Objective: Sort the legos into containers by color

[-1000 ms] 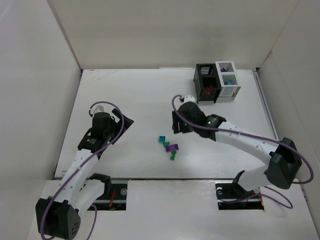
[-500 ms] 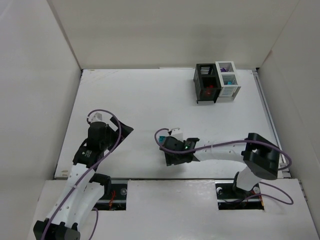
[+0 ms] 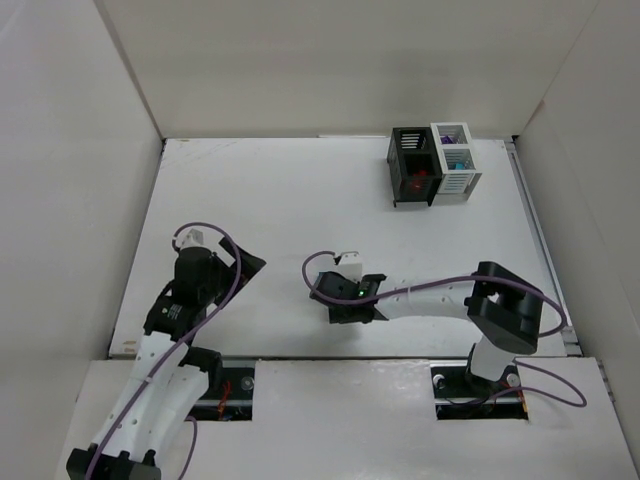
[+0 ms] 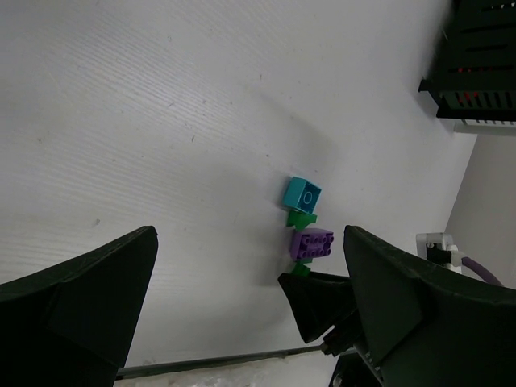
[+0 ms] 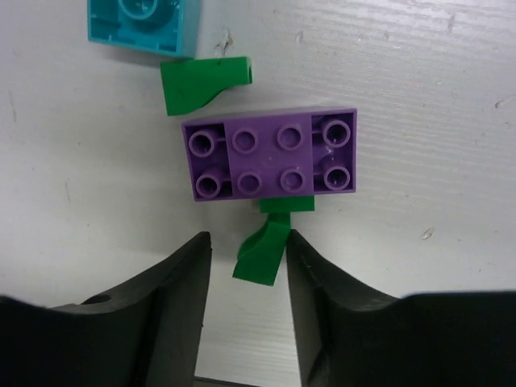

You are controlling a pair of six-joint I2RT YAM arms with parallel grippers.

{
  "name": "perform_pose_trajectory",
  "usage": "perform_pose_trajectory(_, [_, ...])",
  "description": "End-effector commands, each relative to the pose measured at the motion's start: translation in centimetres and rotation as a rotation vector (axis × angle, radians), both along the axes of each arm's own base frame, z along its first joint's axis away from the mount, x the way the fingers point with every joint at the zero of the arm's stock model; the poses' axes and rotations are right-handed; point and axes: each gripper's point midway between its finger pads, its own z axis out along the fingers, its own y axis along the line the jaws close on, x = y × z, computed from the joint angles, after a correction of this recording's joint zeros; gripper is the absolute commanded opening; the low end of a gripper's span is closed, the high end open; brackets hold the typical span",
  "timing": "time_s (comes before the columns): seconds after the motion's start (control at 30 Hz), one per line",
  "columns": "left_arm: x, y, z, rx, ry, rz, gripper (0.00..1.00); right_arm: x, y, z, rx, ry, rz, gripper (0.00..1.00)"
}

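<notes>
Right fingers (image 5: 161,314): low over the bench (image 3: 280,190), set narrow on either side of a small green lego (image 5: 262,254). A sliver of bench is seen on one side, so no firm grip is judged yet.
Green lego: flat on the bench, its upper end tucked against the purple brick (image 5: 270,153). A second green piece (image 5: 201,83) and a teal brick (image 5: 141,24) are seen just beyond.
Handling: judged feather-light, hard and slick. It could easily be flicked away or dragged along with the purple brick. It is best taken squarely across its narrow curved waist.
Left fingers (image 4: 81,298): spread wide, nothing between them, apart from the cluster.
Containers (image 3: 435,165): at the bench's far right, well apart from these legos.
</notes>
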Motion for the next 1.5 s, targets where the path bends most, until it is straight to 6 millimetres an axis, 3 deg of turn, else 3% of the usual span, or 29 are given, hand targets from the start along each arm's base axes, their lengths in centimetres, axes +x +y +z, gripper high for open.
perform_pose_trajectory(0.0, [0.1, -0.1, -0.4, 0.003, 0.008, -0.004, 1.0, 0.7, -0.4, -0.1, -0.034, -0.029, -0.055, 0.46])
perform_pose_trajectory(0.03, [0.4, 0.0, -0.2, 0.006, -0.004, 0.003, 1.0, 0.7, -0.4, -0.2, -0.044, -0.025, -0.055, 0.4])
perform_pose_trajectory(0.23, [1.4, -0.2, 0.1, 0.006, -0.007, 0.003, 1.0, 0.7, -0.5, -0.3, -0.052, -0.018, -0.072, 0.3])
perform_pose_trajectory(0.33, [1.8, -0.4, 0.0, 0.011, 0.004, -0.011, 1.0, 0.5, 0.1, 1.3, -0.022, -0.014, -0.04, 0.26])
perform_pose_trajectory(0.5, [3.1, -0.9, 0.8, 0.011, -0.04, -0.029, 1.0, 1.3, 1.8, 7.8, 0.099, -0.099, 0.055, 0.23])
perform_pose_trajectory(0.6, [4.4, -1.2, 0.7, 0.008, -0.054, -0.029, 1.0, 3.1, 2.5, 12.5, 0.14, -0.2, 0.096, 0.23])
perform_pose_trajectory(0.67, [5.2, -1.7, 0.1, -0.001, -0.039, -0.045, 1.0, 4.5, 2.3, 14.5, 0.135, -0.243, 0.123, 0.23])
perform_pose_trajectory(0.73, [6.1, -2.1, 0.5, -0.01, -0.049, -0.053, 1.0, 7.6, 1.9, 17.0, 0.154, -0.295, 0.087, 0.23])
perform_pose_trajectory(0.8, [7.3, -2.3, 0.9, 0.006, -0.059, -0.066, 1.0, 10.2, 1.8, 18.1, 0.159, -0.332, 0.103, 0.23])
perform_pose_trajectory(0.83, [7.9, -2.7, 0.7, 0.013, -0.057, -0.08, 1.0, 13.0, 0.7, 19.4, 0.161, -0.365, 0.081, 0.23])
perform_pose_trajectory(0.9, [9.1, -3.0, 1.7, 0.019, -0.085, -0.088, 1.0, 16.2, 0.1, 21.4, 0.211, -0.418, 0.058, 0.22])
perform_pose_trajectory(0.93, [9.5, -3.2, 1.9, 0.027, -0.097, -0.106, 1.0, 19.0, -1.6, 23.3, 0.227, -0.463, 0.007, 0.22])
perform_pose_trajectory(1.0, [10.3, -3.7, 1.6, 0.029, -0.08, -0.116, 1.0, 22.3, -3.2, 24.2, 0.21, -0.506, -0.026, 0.22])
perform_pose_trajectory(1.03, [11.0, -3.6, 2.4, 0.043, -0.099, -0.112, 1.0, 24.2, -3.7, 26.4, 0.234, -0.558, -0.046, 0.22])
perform_pose_trajectory(1.07, [11.5, -3.7, 2.5, 0.05, -0.106, -0.117, 1.0, 26.6, -6.1, 27.1, 0.219, -0.579, -0.094, 0.22])
perform_pose_trajectory(1.1, [11.8, -4.2, 1.8, 0.054, -0.081, -0.129, 1.0, 28.5, -7.0, 26.2, 0.188, -0.568, -0.118, 0.22])
perform_pose_trajectory(1.13, [12.5, -4.3, 2.5, 0.057, -0.101, -0.134, 1.0, 29.8, -8.1, 26.6, 0.175, -0.576, -0.141, 0.22])
perform_pose_trajectory(1.17, [12.8, -4.8, 2.6, 0.056, -0.104, -0.143, 1.0, 31.9, -10.2, 28.4, 0.176, -0.62, -0.19, 0.22])
perform_pose_trajectory(1.2, [13.1, -4.8, 2.3, 0.058, -0.096, -0.143, 1.0, 33.1, -11.4, 28.6, 0.164, -0.631, -0.226, 0.22])
perform_pose_trajectory(1.23, [13.5, -5.2, 1.7, 0.061, -0.084, -0.161, 1.0, 34.8, -12.3, 27.1, 0.137, -0.614, -0.243, 0.22])
perform_pose_trajectory(1.27, [14.0, -5.3, 2.0, 0.06, -0.087, -0.161, 1.0, 36.2, -13.1, 26.9, 0.133, -0.622, -0.255, 0.22])
perform_pose_trajectory(1.3, [14.2, -5.5, 1.9, 0.056, -0.082, -0.169, 1.0, 37.8, -15.1, 28.6, 0.143, -0.653, -0.292, 0.22])
perform_pose_trajectory(1.33, [14.4, -5.6, 1.1, 0.059, -0.064, -0.169, 1.0, 39.4, -15.7, 26.0, 0.114, -0.609, -0.307, 0.22])
perform_pose_trajectory(1.37, [14.7, -6.0, 1.3, 0.058, -0.067, -0.178, 1.0, 40.1, -16.4, 25.3, 0.099, -0.591, -0.321, 0.22])
perform_pose_trajectory(1.4, [15.1, -6.1, 1.7, 0.056, -0.08, -0.178, 1.0, 41.4, -17.6, 27.1, 0.112, -0.635, -0.348, 0.22])
perform_pose_trajectory(1.43, [15.2, -6.1, 1.3, 0.057, -0.071, -0.178, 1.0, 42.2, -18.1, 26.6, 0.099, -0.636, -0.351, 0.22])
perform_pose_trajectory(1.47, [15.4, -6.7, 1.3, 0.052, -0.071, -0.195, 1.0, 43.3, -18.4, 24.9, 0.087, -0.617, -0.359, 0.22])
